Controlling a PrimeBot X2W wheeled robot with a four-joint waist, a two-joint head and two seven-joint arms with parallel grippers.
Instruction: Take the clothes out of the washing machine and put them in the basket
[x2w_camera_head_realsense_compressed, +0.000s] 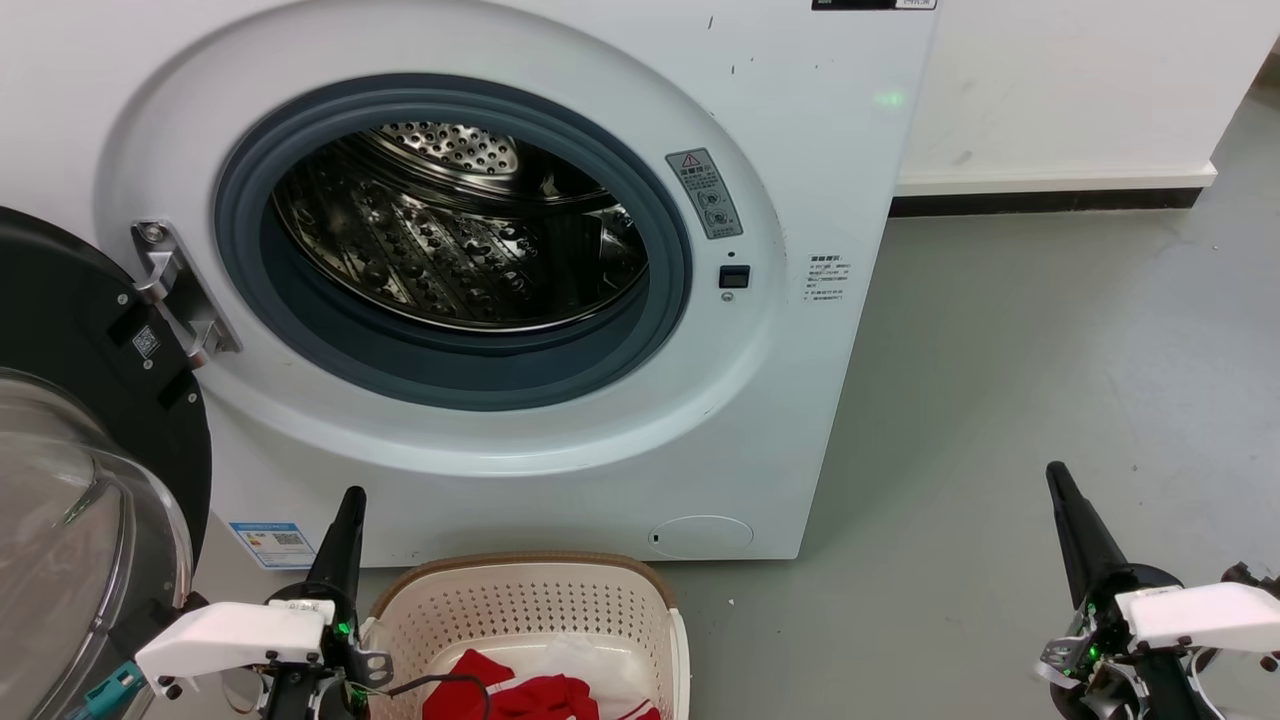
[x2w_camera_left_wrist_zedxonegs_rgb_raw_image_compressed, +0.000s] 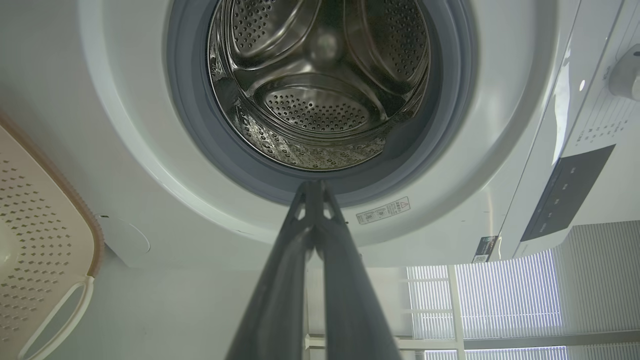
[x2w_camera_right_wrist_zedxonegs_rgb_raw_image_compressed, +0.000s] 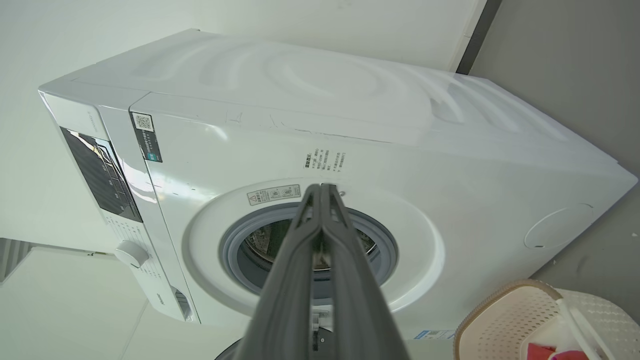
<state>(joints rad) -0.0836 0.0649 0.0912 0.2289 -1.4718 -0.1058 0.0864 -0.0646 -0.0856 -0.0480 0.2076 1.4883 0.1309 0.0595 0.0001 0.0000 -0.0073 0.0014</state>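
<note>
Red fabric with white trim, the clothes (x2w_camera_head_realsense_compressed: 540, 697), is seen lying at the bottom of the basket (x2w_camera_head_realsense_compressed: 520, 562), with a whitish piece just beside it, so the load is judged to be where the task wants it. The basket is placed on the floor (x2w_camera_head_realsense_compressed: 1000, 350) directly in front of the washing machine (x2w_camera_head_realsense_compressed: 800, 150), below the porthole, probably so that a garment has to be carried only a short way and can be dropped straight down. The door (x2w_camera_head_realsense_compressed: 70, 330) is swung open to the robot's left, which leaves the grey seal (x2w_camera_head_realsense_compressed: 300, 330) and the drum (x2w_camera_head_realsense_compressed: 450, 240) free to be reached. Inside the drum, bare perforated steel is shown at the back and along the bottom in the left wrist view, and no fabric can be made out there; a small piece hidden behind the lower seal cannot be excluded. The left gripper (x2w_camera_head_realsense_compressed: 352, 495) is held low beside the basket's left rim, its two fingers pressed together with nothing between them, pointing toward the machine. The right gripper (x2w_camera_head_realsense_compressed: 1058, 475) is held well apart on the right, over the floor, its fingers likewise closed on nothing. Both are held low and outside the opening, which fits a task judged to be finished or nearly so; one last look into the drum could be advised.
</note>
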